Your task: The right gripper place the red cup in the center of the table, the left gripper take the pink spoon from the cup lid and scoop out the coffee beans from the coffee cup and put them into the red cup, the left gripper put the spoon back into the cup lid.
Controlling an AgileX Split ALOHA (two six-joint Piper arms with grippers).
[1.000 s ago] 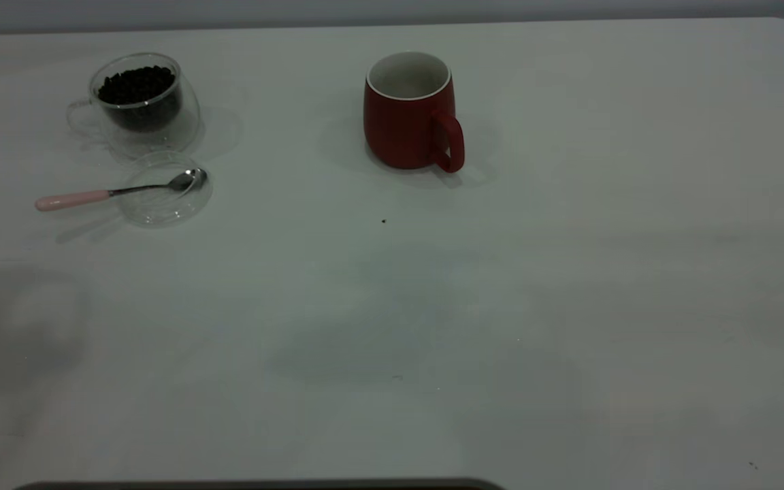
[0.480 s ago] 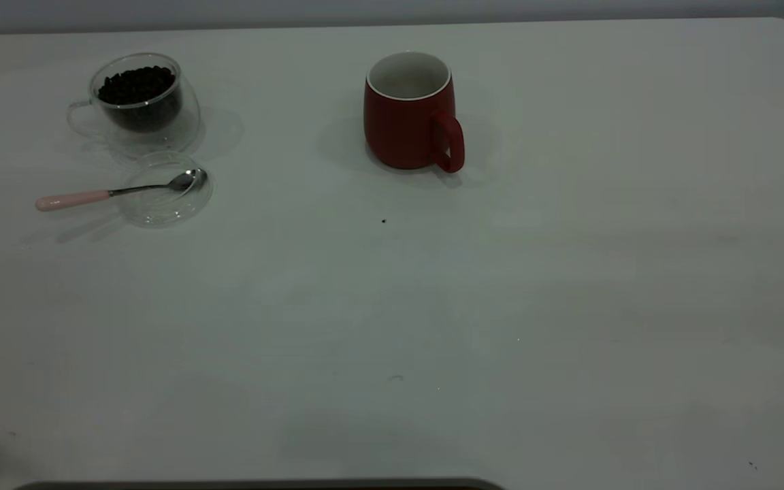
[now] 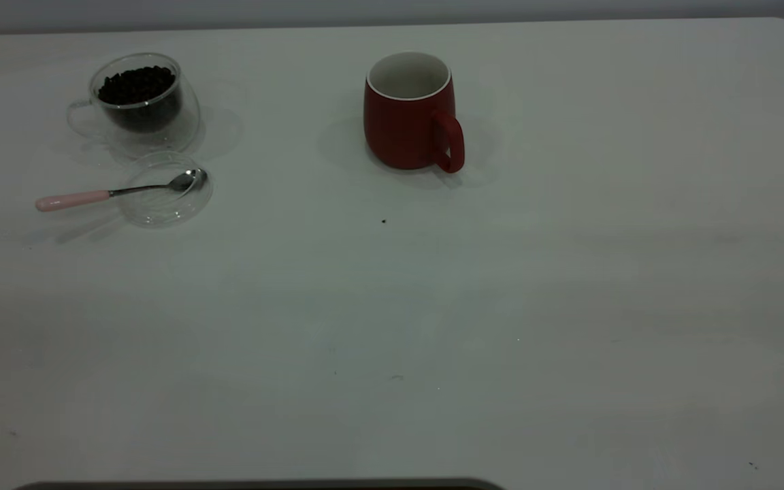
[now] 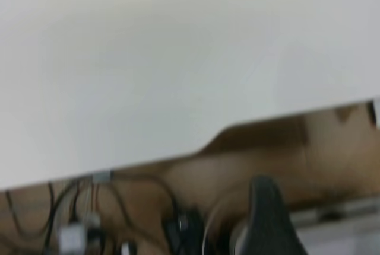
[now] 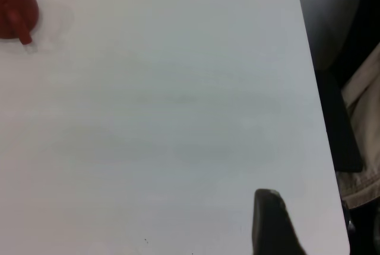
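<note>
On the near side of the white table (image 3: 569, 306), nothing but bare surface and a few dark specks is showing in the exterior view, and neither arm is reaching into it. Only one dark fingertip of the left gripper (image 4: 270, 219) is showing in its wrist view, hanging off the table's edge above cables, so whether its jaws are released or clenched cannot be told. Likewise a single dark fingertip of the right gripper (image 5: 270, 222) is hanging over the table near its edge, state unreadable, with the red cup (image 5: 16, 7) sitting well apart from it. Farther back, the pink spoon (image 3: 106, 194) is lying with its bowl in the cup lid (image 3: 167, 190) and its handle sticking out over the table. Just behind the lid, the coffee cup (image 3: 140, 102) is standing upright, holding the coffee beans (image 3: 135, 83). Well to its right, the red cup (image 3: 411, 112) is standing upright, handle toward the near right.
</note>
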